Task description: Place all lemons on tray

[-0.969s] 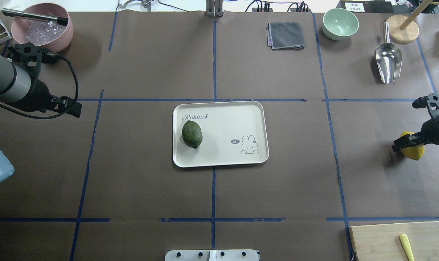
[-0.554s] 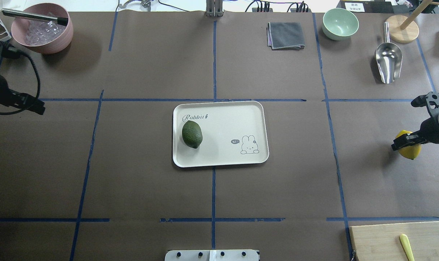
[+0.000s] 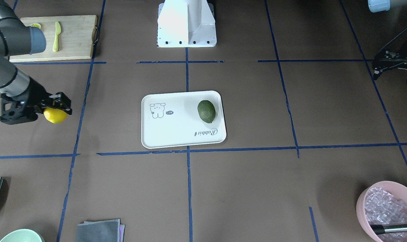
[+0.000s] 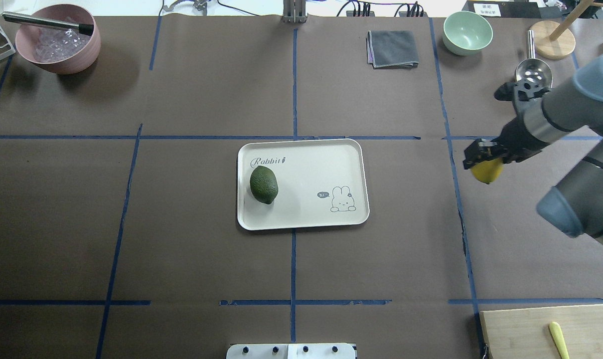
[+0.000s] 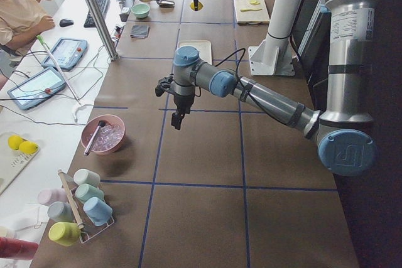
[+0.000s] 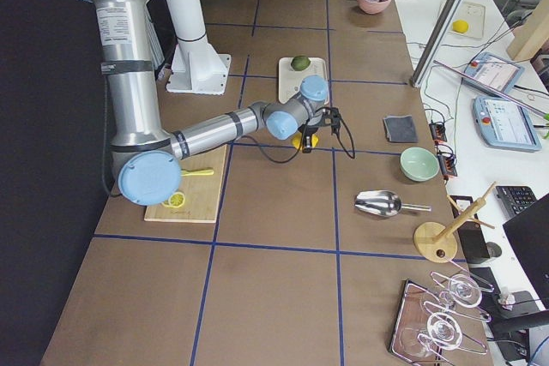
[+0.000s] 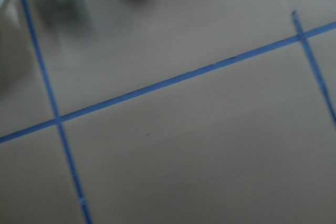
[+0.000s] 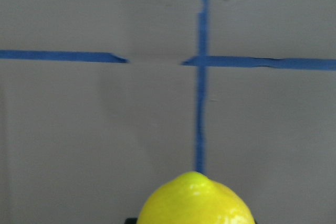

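Observation:
The dark green lemon lies on the left part of the white tray; the front view shows the lemon and the tray too. My right gripper is shut on the yellow lemon and holds it above the table, well to the right of the tray. The lemon's pointed tip fills the bottom of the right wrist view. My left gripper hangs at the table's left side, outside the overhead view. Its jaws stand wide open.
A pink bowl stands at the back left. A grey cloth, green bowl, metal scoop and wooden stand are at the back right. A bamboo board with a yellow knife is at the front right.
My right arm has lifted the yellow lemon and carried it left and back, towards the tray. My left arm has drawn back out of the overhead view.

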